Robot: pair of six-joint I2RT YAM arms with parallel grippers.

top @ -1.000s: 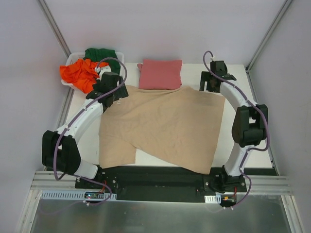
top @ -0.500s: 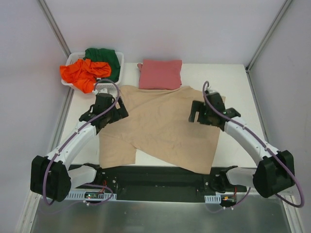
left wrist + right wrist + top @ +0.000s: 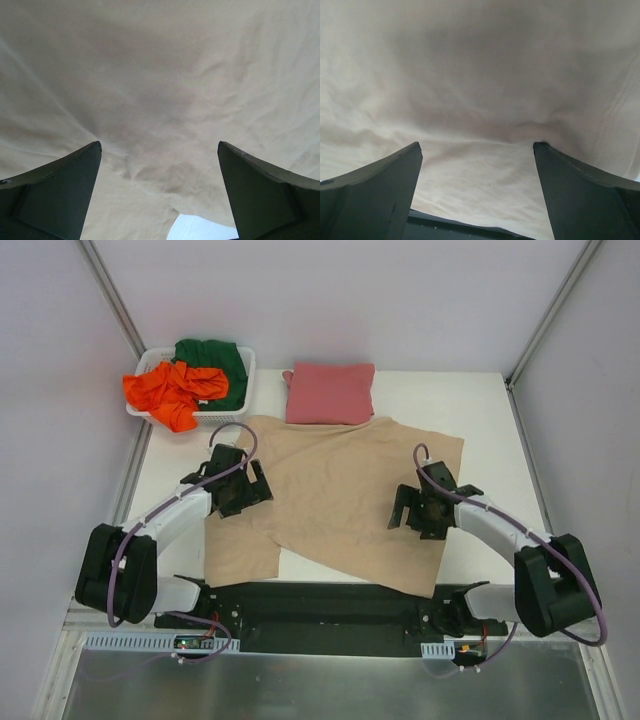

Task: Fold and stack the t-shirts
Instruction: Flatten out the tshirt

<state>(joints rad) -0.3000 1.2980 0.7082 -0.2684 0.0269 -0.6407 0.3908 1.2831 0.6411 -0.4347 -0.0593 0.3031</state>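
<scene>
A tan-beige t-shirt (image 3: 340, 495) lies spread over the middle of the table, and it fills both wrist views (image 3: 165, 75) (image 3: 480, 75). My left gripper (image 3: 243, 492) hovers low over its left side, jaws open with only cloth below (image 3: 159, 150). My right gripper (image 3: 418, 515) is over the shirt's right part near the front hem, also open and empty (image 3: 476, 150). A folded pinkish-red t-shirt (image 3: 330, 392) rests at the back. An orange t-shirt (image 3: 170, 392) and a dark green t-shirt (image 3: 215, 360) are bunched in the basket.
The white slotted basket (image 3: 147, 362) stands at the back left corner. A black base rail (image 3: 330, 605) runs along the near edge, its dark strip showing under the hem in the right wrist view. Bare white table (image 3: 490, 420) lies at the right.
Both arms have drawn back from the far edge of the tan-beige shirt toward the near side and lowered over it. The shirt lies as before.
</scene>
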